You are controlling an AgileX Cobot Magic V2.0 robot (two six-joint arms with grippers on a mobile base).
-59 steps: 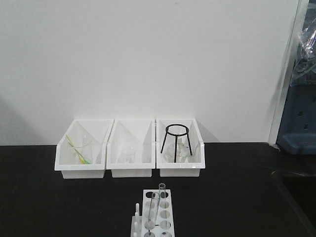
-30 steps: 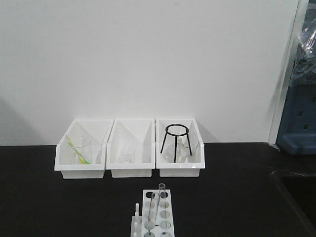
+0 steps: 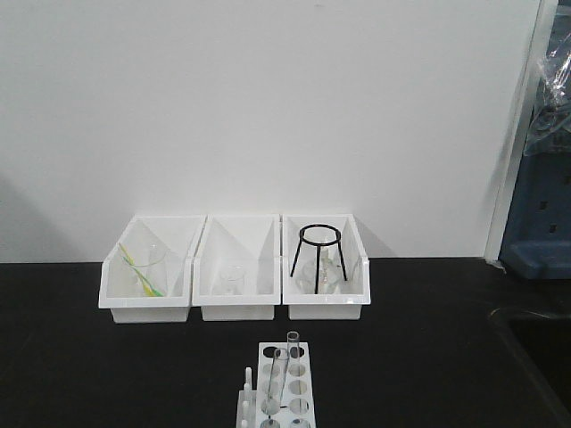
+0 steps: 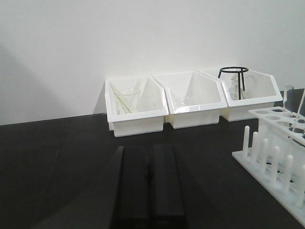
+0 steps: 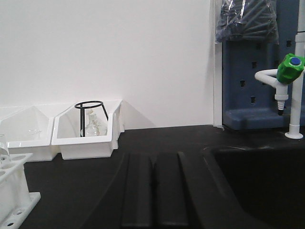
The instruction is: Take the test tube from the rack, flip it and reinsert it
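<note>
— Only the right claw has moved since a second ago; the rack [image 3: 276, 385] sits where it did, at the near edge of the black counter [image 3: 428, 357], partly cut off by the bottom of the front view.

— And the test tube [image 3: 292, 351]?

— One stands upright in a far hole of the rack, long axis vertical, open mouth up. A second clear tube [image 3: 276, 379] leans beside it, tilted, its top toward the first. Their lower ends are hard to make out through the plastic.

— The claws?

— The left claw [image 4: 149, 186] hangs low over the counter, left of the rack's pegs [image 4: 267, 155], its two dark fingers side by side with only a thin seam between them, clenched on nothing. The right claw [image 5: 153, 191] looks the same, closed and empty, near the sink [image 5: 257, 181] at the counter's right edge.

— Behind?

— Three white bins [image 3: 234, 267] along the far edge; the right one holds a black tripod stand [image 3: 318, 251], the glassware inside is blurred.
</note>
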